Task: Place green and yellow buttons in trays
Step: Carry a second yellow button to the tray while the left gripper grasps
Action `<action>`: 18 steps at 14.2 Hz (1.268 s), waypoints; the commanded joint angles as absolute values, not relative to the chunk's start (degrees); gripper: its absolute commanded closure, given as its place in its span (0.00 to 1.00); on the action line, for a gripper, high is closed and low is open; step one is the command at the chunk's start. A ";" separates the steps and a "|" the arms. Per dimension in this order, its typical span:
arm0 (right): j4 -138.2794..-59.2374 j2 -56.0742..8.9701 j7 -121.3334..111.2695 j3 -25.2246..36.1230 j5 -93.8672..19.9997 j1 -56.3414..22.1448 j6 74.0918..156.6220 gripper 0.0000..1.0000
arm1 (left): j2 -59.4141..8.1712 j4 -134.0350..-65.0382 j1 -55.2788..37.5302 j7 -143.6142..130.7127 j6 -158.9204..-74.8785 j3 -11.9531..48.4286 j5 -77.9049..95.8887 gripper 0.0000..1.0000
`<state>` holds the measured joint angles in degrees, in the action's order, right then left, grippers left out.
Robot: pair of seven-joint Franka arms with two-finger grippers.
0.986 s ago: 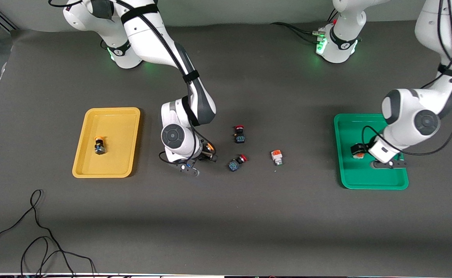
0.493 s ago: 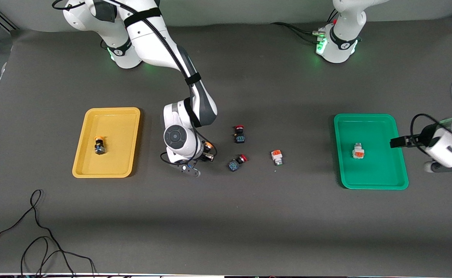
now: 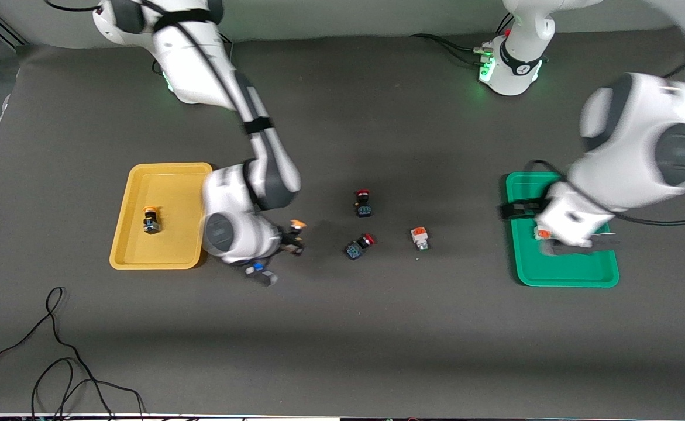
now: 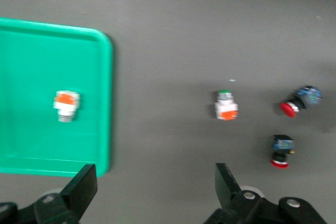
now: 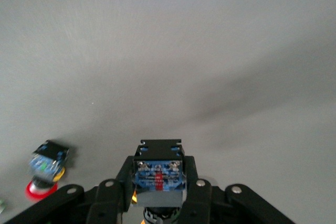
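Note:
My right gripper (image 3: 291, 241) is shut on a yellow-capped black-blue button (image 3: 296, 225) and holds it above the table between the yellow tray (image 3: 169, 175) and the red buttons. The blue body shows between the jaws in the right wrist view (image 5: 157, 174). Another yellow-capped button (image 3: 151, 220) lies in the yellow tray. My left gripper (image 3: 573, 245) is open and empty over the green tray (image 3: 564, 275). A white-bodied button (image 4: 66, 105) lies in the green tray (image 4: 102, 103). A second white-bodied button (image 3: 419, 237) lies on the table and shows in the left wrist view (image 4: 226, 105).
Two red-capped black-blue switches (image 3: 363, 202) (image 3: 358, 245) lie on the table between the held button and the loose white button. One also shows in the right wrist view (image 5: 44, 169). A black cable (image 3: 55, 351) lies near the front edge.
My right gripper has lifted the yellow-capped button and moved toward the yellow tray. My left arm swung off the green tray, leaving the white button in it, then came back over it.

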<state>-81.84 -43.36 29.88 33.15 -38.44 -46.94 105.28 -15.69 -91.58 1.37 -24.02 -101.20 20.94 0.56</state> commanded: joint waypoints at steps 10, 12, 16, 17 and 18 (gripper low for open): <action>-122.59 -28.39 -21.41 54.58 -37.53 -55.55 120.57 1.00 | -27.94 -100.71 -12.57 -44.56 -122.76 19.87 -8.61 0.00; -123.13 -28.83 -27.57 54.84 -37.53 -53.36 120.59 1.00 | -31.10 -101.78 -12.22 -46.91 -126.02 19.60 -8.61 0.00; -123.13 -30.50 -32.17 54.76 -37.62 -50.98 120.76 0.48 | -36.82 -101.78 -12.83 -52.02 -131.30 18.90 -11.25 0.00; -122.96 -30.67 -32.08 54.76 -37.62 -50.98 120.76 0.00 | -37.70 -101.78 -12.83 -53.42 -132.35 18.81 -11.34 0.00; -122.70 -30.67 -32.08 54.76 -37.62 -50.98 120.59 0.00 | -38.23 -101.78 -12.92 -54.92 -132.89 18.90 -11.25 0.00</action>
<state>-122.32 -31.85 -31.09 54.55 -37.94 -50.24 120.27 -37.58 -101.85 -12.13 -51.04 -131.60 19.26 -10.07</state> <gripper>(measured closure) 0.476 0.000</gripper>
